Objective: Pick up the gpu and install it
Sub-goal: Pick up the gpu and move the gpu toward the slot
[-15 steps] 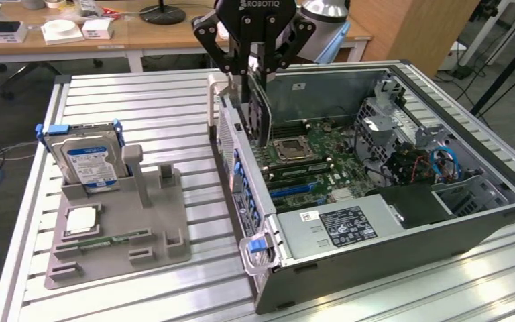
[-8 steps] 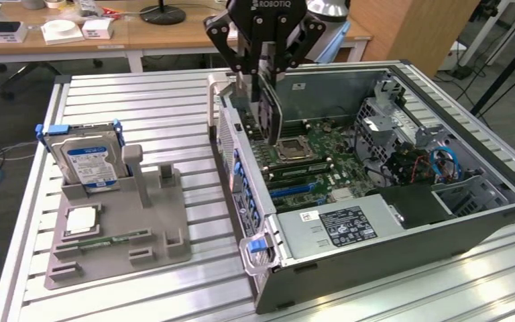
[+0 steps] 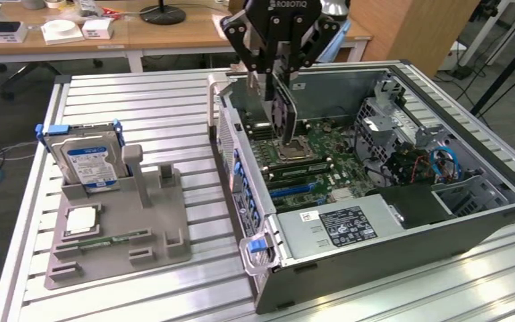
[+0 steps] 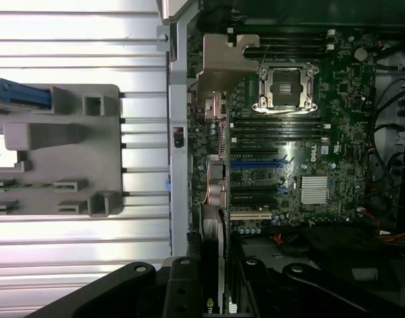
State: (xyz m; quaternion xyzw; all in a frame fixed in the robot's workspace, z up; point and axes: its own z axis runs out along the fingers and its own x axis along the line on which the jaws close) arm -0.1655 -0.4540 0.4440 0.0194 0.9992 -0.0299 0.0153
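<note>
I judge that the pick-up is done and the installing is now in hand. The claw (image 3: 275, 70), in the upper middle of the exterior view, is pinching the gpu (image 3: 283, 114) by its upper edge. The card hangs upright inside the open computer case (image 3: 239, 174), above the motherboard (image 3: 329, 154) and near the case's rear wall. In my judgement this step calls for the card's lower edge to be exactly in line with one expansion slot, and for its metal bracket to meet the rear wall without tilt.

Some things I cannot make out. The lower edge of the card is hidden behind the card itself, so I cannot tell if it touches a slot or is apart from it. The arm above the claw is cut off. In the wrist view the card (image 4: 216, 199) is seen edge-on, so its face tells me nothing.
</note>
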